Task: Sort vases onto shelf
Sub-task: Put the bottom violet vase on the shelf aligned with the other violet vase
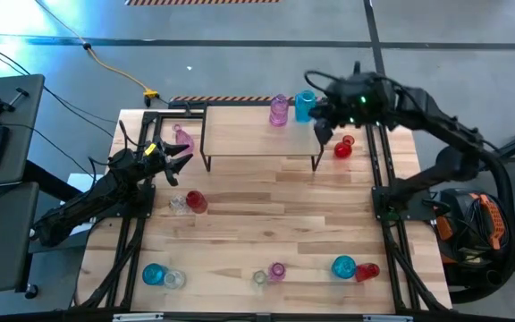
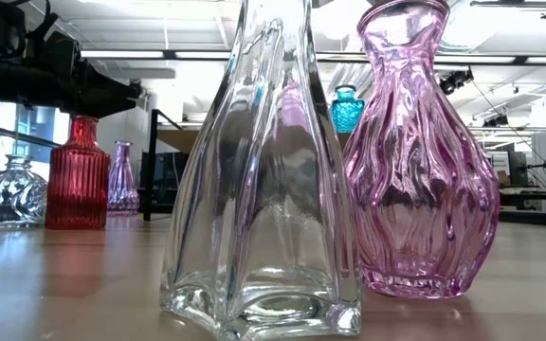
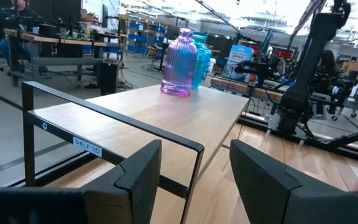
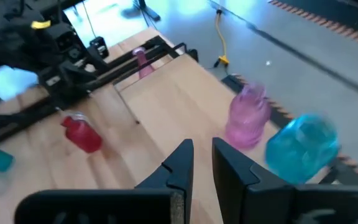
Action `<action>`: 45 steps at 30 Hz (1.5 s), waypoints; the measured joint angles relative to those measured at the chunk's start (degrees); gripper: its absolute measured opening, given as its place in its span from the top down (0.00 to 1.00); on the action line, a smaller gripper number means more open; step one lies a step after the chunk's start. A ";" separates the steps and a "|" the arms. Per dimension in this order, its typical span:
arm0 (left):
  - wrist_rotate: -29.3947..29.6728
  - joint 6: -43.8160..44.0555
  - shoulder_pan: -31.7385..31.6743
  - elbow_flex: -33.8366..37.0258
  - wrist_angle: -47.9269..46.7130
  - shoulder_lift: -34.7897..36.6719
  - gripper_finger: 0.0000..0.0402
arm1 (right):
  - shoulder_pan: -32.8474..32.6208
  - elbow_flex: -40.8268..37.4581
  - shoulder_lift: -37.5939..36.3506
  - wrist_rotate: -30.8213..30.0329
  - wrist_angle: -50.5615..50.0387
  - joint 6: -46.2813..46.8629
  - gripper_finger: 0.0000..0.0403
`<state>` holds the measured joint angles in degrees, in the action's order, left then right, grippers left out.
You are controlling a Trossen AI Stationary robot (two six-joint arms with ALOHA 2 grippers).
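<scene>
The plank tabletop [image 1: 266, 224] carries the low wooden shelf [image 1: 257, 134] near its far edge. On the shelf's right end a pink-purple ribbed vase [image 1: 279, 111] and a teal vase [image 1: 304, 105] stand upright, side by side. The right end effector [image 1: 322, 125] hovers just beside them, fingers nearly together, holding nothing. The left end effector [image 1: 179, 157] waits open off the shelf's left end, near a pink vase [image 1: 183, 137]. Red, clear, teal and pink vases stand scattered nearer the front.
</scene>
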<state>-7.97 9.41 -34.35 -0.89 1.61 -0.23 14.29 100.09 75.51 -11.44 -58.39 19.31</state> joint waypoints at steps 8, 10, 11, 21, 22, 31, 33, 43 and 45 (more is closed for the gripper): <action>0.00 0.00 0.01 -0.01 -0.01 -0.02 0.54 | -2.93 -22.89 -11.00 3.28 8.41 18.56 0.90; 0.00 0.00 0.00 0.00 0.00 -0.02 0.54 | -4.02 -26.51 -12.16 5.01 9.62 22.49 0.90; 0.00 0.00 0.02 -0.02 -0.02 -0.02 0.54 | -4.65 -28.03 -12.55 5.98 10.08 24.08 0.90; 0.00 0.00 0.02 -0.02 -0.02 0.00 0.54 | -13.83 -32.65 -9.48 7.42 12.38 34.22 0.90; 0.02 0.00 0.00 -0.02 0.00 -0.02 0.54 | -14.64 -32.65 -8.80 7.26 12.43 35.03 0.90; 0.00 0.00 0.02 0.00 0.00 0.00 0.54 | -22.21 -32.65 -1.43 6.97 16.92 46.11 0.90; 0.00 0.00 0.00 -0.01 -0.01 0.00 0.54 | -23.72 -32.65 0.13 6.96 19.40 48.22 0.90; 0.00 0.00 0.02 0.00 0.00 -0.02 0.54 | -30.73 -32.65 7.75 6.94 31.53 55.70 0.90; 0.00 0.00 0.02 -0.02 -0.02 -0.02 0.54 | -31.90 -32.65 8.92 6.95 33.93 57.06 0.90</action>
<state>-7.97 9.41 -34.33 -0.91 1.59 -0.25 -17.60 67.44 84.44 -4.49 -24.47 76.37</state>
